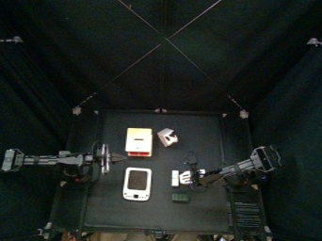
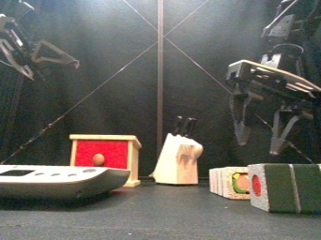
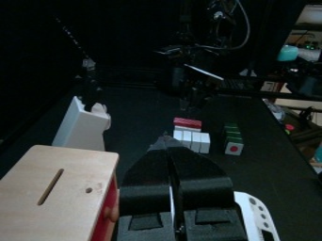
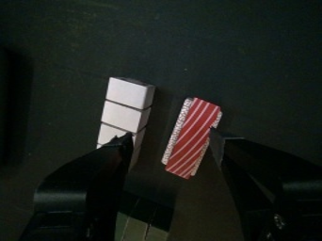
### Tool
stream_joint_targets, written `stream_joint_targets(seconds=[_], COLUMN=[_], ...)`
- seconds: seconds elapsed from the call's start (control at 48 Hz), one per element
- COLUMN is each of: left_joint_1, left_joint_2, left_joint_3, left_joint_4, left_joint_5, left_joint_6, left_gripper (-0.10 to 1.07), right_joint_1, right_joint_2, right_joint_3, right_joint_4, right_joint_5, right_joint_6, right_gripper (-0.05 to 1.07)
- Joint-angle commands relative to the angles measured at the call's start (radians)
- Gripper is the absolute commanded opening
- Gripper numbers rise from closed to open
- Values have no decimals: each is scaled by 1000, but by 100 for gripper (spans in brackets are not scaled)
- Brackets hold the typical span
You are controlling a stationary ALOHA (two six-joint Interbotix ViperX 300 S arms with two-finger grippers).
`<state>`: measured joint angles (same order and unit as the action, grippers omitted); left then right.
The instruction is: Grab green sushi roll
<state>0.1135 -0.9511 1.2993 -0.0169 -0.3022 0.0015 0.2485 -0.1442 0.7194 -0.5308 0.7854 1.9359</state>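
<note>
The green sushi roll is a small dark green piece near the table's front edge, beside the white handheld device. It looms large at the right in the front view and also shows in the left wrist view. My right gripper hangs open above the table, behind the roll. The right wrist view shows its jaws spread over a white segmented piece and a red-and-white striped piece; the green roll is partly in that view, at the bottom. My left gripper rests shut at the table's left side.
A red-fronted wooden box and a white knife block stand at the table's back middle. The white device lies at the front left. White sushi pieces sit just behind the green roll. Black curtains enclose the table.
</note>
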Motion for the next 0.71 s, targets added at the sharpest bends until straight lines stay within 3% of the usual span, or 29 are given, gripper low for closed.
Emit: stream_joint_targets(seconds=[0.0,0.396,0.688], left_joint_1=[2,2,2], left_joint_2=[5,5,5], left_joint_3=[-12,-12,-12], left_joint_4=[-2,-2,0], left_joint_5=[-5,-5,-3], left_joint_6=[0,0,2], left_gripper=[-1,-1,-1], right_joint_1=[2,35,112], right_joint_2=[-41,-80,-91], right_joint_3=[-11,-32,-54], right_joint_4=[-2,-2,-6], right_joint_5=[-2,-9,-61], right_joint_6=[-37,-224,-391], right_gripper=[95,95,95])
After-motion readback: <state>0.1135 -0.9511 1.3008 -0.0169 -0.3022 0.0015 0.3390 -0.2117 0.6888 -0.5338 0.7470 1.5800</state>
